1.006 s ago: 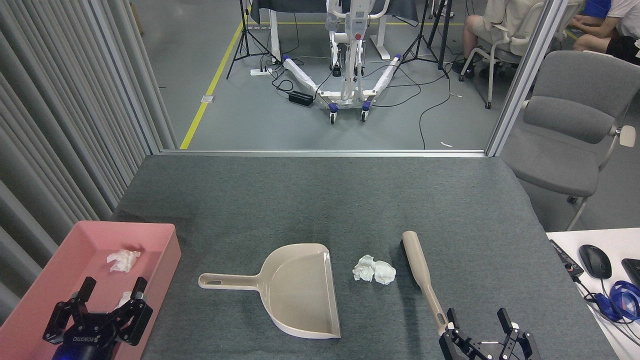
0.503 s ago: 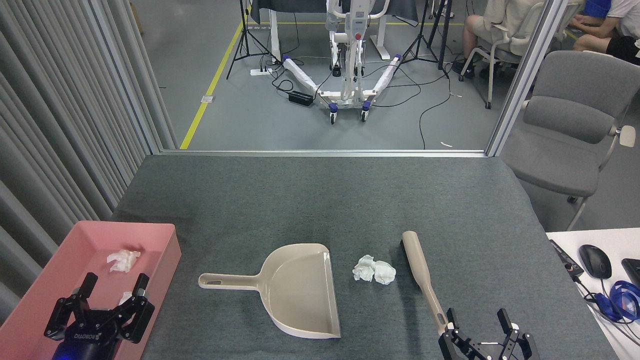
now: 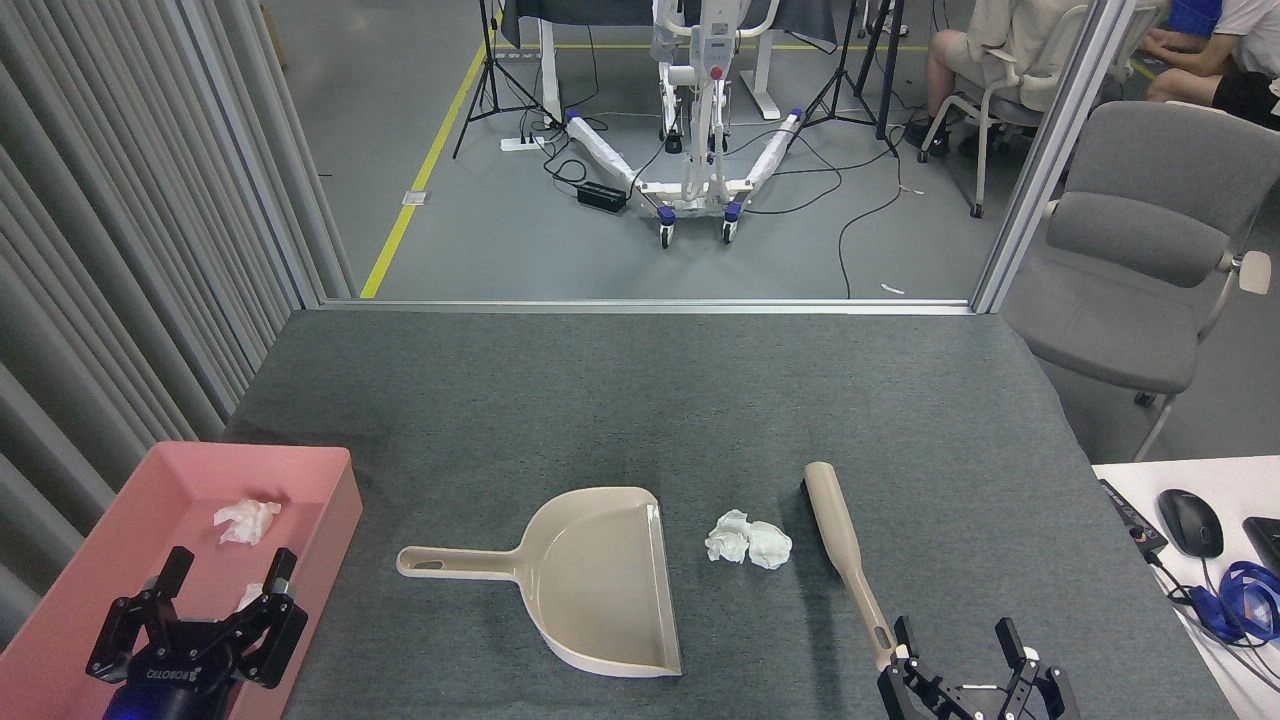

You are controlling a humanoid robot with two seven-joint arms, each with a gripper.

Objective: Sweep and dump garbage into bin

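**Both arms poised, nothing picked up yet**

Barely a twitch in the last second: the left gripper (image 3: 225, 580) has only wobbled in place over the near end of the pink bin (image 3: 330, 500), fingers spread and empty. The right gripper (image 3: 960, 640) sits unmoved at the near right, jaws apart, just beside the brush (image 3: 845, 555) handle's near end but not around it. The garbage (image 3: 748, 540), two tissue wads touching each other, lies on the grey table (image 3: 640, 400) between the beige dustpan (image 3: 600, 580) mouth and the brush. More wads (image 3: 245, 520) already rest in the bin. So the sweep hasn't started; taking hold of brush and dustpan looks like the next job.
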